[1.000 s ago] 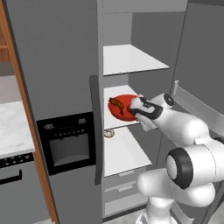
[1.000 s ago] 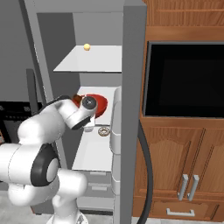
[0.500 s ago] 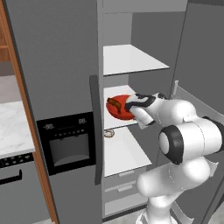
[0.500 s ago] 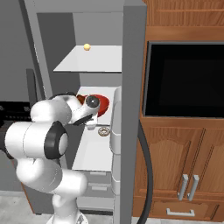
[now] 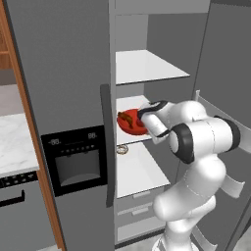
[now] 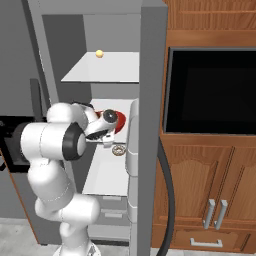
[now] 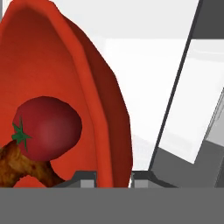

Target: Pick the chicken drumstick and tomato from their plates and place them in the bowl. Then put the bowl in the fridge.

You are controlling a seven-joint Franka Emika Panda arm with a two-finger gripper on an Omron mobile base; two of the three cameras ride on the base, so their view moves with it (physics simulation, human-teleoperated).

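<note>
In fridge [image 5: 73, 73], glossy red bowl [image 7: 65, 78], tomato [image 7: 48, 129]

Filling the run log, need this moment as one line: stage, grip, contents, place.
stage: bowl into fridge | fingers: shut on bowl rim | contents: tomato, chicken drumstick | place: over middle shelf

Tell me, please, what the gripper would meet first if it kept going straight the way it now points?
The gripper, shut on the red bowl's rim, points into the open fridge. Past the bowl it would probably meet the white shelf, then the fridge's back wall, though depth is hard to judge.
</note>
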